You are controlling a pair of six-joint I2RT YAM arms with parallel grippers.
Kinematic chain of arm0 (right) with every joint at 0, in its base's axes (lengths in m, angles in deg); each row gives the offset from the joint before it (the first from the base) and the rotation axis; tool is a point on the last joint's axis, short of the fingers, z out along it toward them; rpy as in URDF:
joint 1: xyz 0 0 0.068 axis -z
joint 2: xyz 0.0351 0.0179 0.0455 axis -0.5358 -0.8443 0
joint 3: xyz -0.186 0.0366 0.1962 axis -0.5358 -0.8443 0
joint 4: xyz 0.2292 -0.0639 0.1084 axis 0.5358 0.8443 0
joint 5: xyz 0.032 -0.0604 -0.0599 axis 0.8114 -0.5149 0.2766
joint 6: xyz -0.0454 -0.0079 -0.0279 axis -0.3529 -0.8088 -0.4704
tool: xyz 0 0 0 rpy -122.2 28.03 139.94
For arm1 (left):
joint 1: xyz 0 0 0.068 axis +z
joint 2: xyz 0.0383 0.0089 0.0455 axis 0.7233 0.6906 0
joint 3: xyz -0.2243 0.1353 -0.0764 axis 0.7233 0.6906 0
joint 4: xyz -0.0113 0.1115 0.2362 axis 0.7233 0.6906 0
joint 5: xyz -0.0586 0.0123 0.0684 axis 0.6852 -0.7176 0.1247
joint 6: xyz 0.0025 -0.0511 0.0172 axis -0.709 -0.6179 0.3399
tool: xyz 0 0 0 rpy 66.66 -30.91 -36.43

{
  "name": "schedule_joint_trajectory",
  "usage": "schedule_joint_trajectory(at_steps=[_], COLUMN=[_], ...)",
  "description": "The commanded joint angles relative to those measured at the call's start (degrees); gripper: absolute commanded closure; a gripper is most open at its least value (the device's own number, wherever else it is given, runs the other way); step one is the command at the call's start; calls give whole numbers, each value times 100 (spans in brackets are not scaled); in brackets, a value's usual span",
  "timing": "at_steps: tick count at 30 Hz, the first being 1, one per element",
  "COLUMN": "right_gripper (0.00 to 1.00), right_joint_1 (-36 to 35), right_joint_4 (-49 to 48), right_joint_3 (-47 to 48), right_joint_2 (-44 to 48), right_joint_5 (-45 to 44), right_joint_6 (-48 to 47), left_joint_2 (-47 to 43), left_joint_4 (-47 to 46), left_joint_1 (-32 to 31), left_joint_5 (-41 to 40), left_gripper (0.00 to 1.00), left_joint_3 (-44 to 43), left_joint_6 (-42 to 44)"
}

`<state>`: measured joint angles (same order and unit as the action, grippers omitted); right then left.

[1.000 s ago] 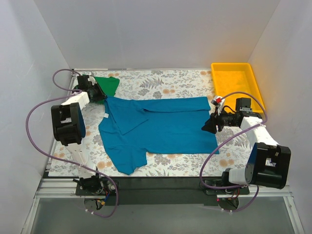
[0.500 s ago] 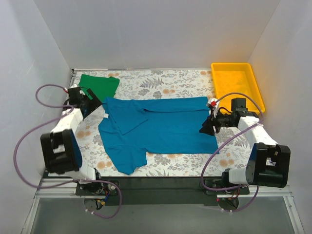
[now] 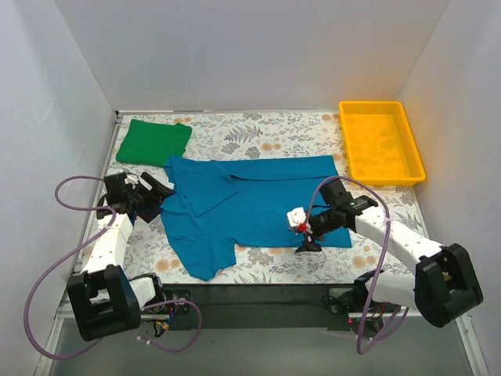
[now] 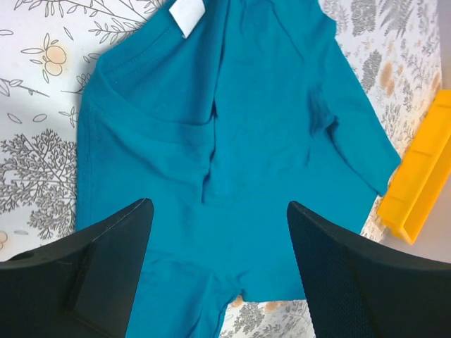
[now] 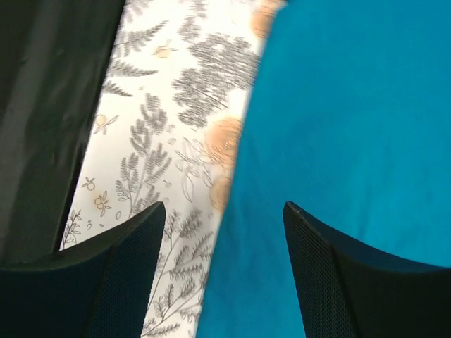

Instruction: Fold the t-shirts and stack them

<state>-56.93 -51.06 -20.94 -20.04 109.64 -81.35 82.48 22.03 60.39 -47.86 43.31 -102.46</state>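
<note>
Lying spread out, the teal-blue t-shirt (image 3: 258, 204) is covering the middle of the floral table (image 3: 266, 129), while the green t-shirt (image 3: 154, 141) is sitting folded at the far left corner. The left gripper (image 3: 159, 200) is hovering beside the collar end, jaws wide apart and empty. The right gripper (image 3: 308, 243) is hanging over the near hem, jaws likewise spread, gripping nothing.

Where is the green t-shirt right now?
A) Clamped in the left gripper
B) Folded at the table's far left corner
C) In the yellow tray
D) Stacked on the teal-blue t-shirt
B: the green t-shirt lies folded at the far left corner, not in the yellow tray, not on top of the teal-blue t-shirt, and the left gripper is open and holds nothing.
</note>
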Motion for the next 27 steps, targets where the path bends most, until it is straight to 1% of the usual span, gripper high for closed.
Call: schedule_joint_trajectory(at_steps=[1, 3, 4, 5, 6, 7, 9, 10, 11, 12, 13, 14, 17, 19, 20, 22, 23, 27], right_gripper=[25, 25, 26, 26, 27, 27, 28, 30, 30, 30, 30, 32, 35, 36, 36, 37, 37, 37], right_joint_1=[-1075, -1587, -2129, -2404, -2677, -3228, -3732, -4160, -4365, -4523, -4769, -4858, -5122, -5271, -5324, -5421, -5430, -5439], right_joint_4=[-230, -589, -739, -915, -1291, -1512, -1803, -2135, -2269, -2418, -2576, -2639, -2701, -2727, -2762, -2841, -2841, -2876], right_joint_3=[168, 335, 519, 642, 757, 862, 1336, 1520, 1844, 2013, 2162, 2442, 2708, 2727, 2700, 2621, 2621, 2612], right_joint_2=[-113, -367, -465, -709, -842, -991, -1536, -1729, -2105, -2292, -2459, -2765, -3197, -3330, -3409, -3471, -3515, -3568], right_joint_5=[-508, -911, -1070, -1237, -1587, -1782, -2316, -2520, -2722, -3055, -3180, -3294, -3488, -3620, -3638, -3691, -3691, -3577], right_joint_6=[-577, -481, -402, -245, -139, 45, 458, 616, 940, 1065, 1162, 1285, 1593, 1673, 1673, 1743, 1786, 1927], left_joint_2=[-526, -736, -816, -904, -1000, -1175, -1439, -1493, -1537, -1555, -1564, -1546, -1485, -1502, -1502, -1476, -1441, -1003], left_joint_4=[578, 894, 1000, 1088, 1289, 1387, 1633, 1739, 1948, 2046, 2152, 2257, 2556, 2583, 2601, 2601, 2618, 2706], left_joint_1=[-9, 0, 0, 0, -9, 0, 0, -9, 0, -9, -9, -9, -9, -18, -27, -44, -44, -62], left_joint_5=[-135, -495, -584, -646, -768, -996, -1252, -1531, -1665, -1805, -1981, -2313, -2658, -2633, -2546, -2326, -2038, -1421], left_gripper=[24, 25, 25, 26, 26, 26, 26, 26, 26, 26, 27, 27, 30, 31, 33, 34, 34, 34], left_joint_3=[-327, -398, -442, -512, -547, -583, -636, -653, -714, -741, -776, -802, -838, -812, -777, -593, -522, -223], left_joint_6=[50, 68, 42, 24, -11, -63, -213, -292, -423, -494, -564, -652, -846, -925, -977, -1135, -1223, -1356])
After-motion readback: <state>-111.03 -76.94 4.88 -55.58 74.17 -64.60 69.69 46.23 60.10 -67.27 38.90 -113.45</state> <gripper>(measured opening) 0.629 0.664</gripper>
